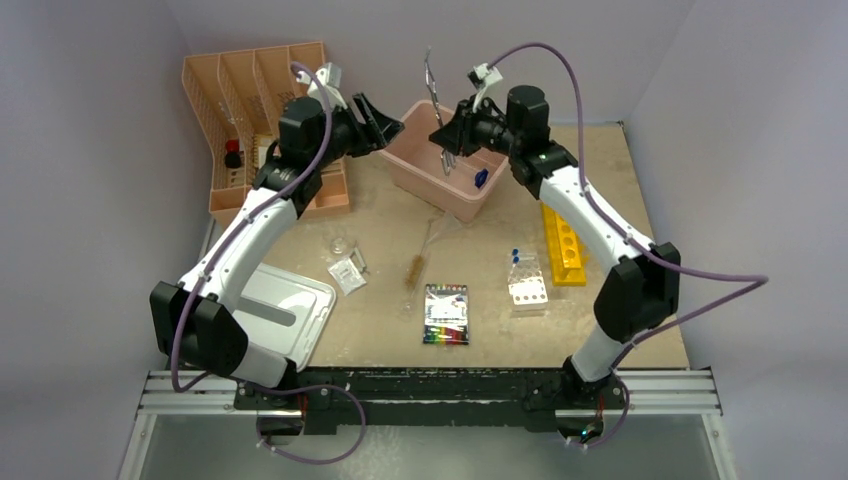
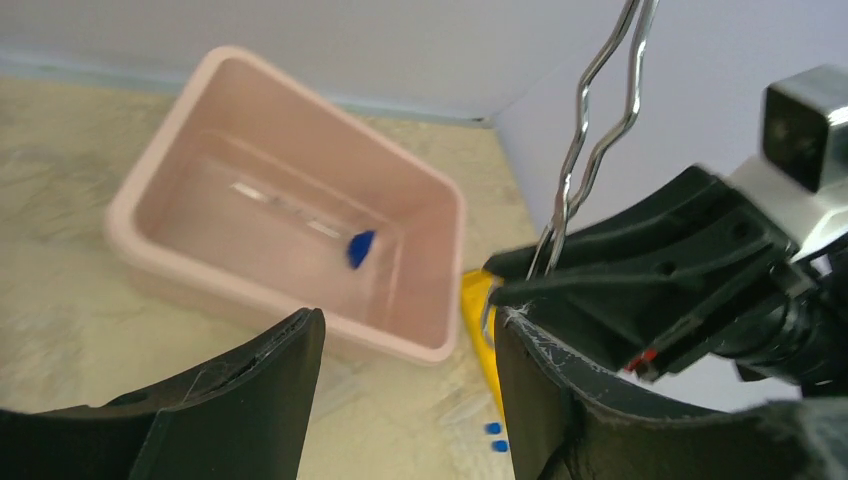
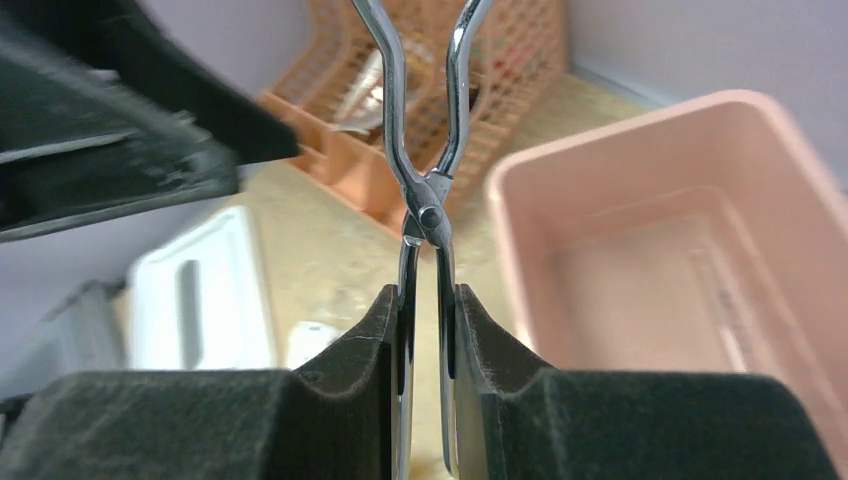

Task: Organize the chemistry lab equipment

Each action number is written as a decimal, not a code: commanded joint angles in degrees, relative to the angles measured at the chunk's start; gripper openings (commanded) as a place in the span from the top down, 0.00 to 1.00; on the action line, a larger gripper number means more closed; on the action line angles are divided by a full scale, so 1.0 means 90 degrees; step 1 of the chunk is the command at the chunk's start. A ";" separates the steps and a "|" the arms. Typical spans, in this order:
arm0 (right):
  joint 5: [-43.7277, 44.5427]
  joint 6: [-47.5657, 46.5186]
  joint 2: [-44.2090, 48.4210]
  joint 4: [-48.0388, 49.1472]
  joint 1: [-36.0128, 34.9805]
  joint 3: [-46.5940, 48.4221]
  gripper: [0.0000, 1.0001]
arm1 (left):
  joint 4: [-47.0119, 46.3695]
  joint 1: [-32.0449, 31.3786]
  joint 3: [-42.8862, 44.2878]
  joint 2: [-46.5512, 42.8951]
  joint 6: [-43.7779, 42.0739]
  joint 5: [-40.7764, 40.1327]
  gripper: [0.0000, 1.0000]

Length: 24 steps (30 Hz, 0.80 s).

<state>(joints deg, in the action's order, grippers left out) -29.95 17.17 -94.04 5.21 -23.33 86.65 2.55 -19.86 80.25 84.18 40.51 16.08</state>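
Metal tongs (image 1: pixel 432 85) stand upright above the pink bin (image 1: pixel 400 165). My right gripper (image 1: pixel 447 137) is shut on their lower arms, just below the pivot (image 3: pixel 425 190), with both pads (image 3: pixel 390 310) pressing the metal. My left gripper (image 1: pixel 385 122) hovers just left of the tongs, open and holding nothing; in its own view the gap (image 2: pixel 408 320) shows table and part of the bin, and the tongs (image 2: pixel 590 110) rise beside its right finger. A small blue item (image 2: pixel 360 247) lies in the bin. On the table lie a brown brush (image 1: pixel 413 270), a clear tube rack (image 1: pixel 527 288) with blue-capped tubes (image 1: pixel 517 256), and a small packet (image 1: pixel 347 275).
An orange divided basket (image 1: pixel 250 90) stands at the back left. A white lid (image 1: pixel 290 310) lies front left, a yellow rack (image 1: pixel 563 245) to the right, and a colourful card (image 1: pixel 446 313) near the middle front. Walls close in the back and the sides.
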 commanded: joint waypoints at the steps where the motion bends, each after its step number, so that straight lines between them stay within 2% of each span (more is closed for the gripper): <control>1: 0.0781 -0.1789 -0.0612 -0.0971 0.0121 0.0839 1.00 | 0.0813 0.0048 0.0247 -0.0242 -0.0591 -0.0787 0.38; 4: 0.0767 -0.2255 -0.1079 -0.1036 0.0218 0.1244 1.00 | 0.1091 0.0048 0.0187 -0.0229 -0.0787 -0.0906 0.38; 8: 0.0712 -0.2890 -0.1740 -0.1710 0.0234 0.1850 1.00 | 0.1611 0.0056 0.0334 -0.0165 -0.1184 -0.1187 0.38; 16: 0.0603 -0.3860 -0.2806 -0.2453 0.0241 0.2256 0.98 | 0.1667 0.0051 0.0023 -0.0154 -0.1131 -0.1303 0.38; 24: 0.0725 -0.4149 -0.4032 -0.2871 0.0240 0.3229 0.93 | 0.1942 0.0048 -0.0370 -0.0264 -0.1283 -0.1183 0.39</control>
<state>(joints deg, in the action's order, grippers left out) -23.22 -17.32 -129.25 -19.07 -21.04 110.30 19.44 -19.62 78.67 84.07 31.03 4.84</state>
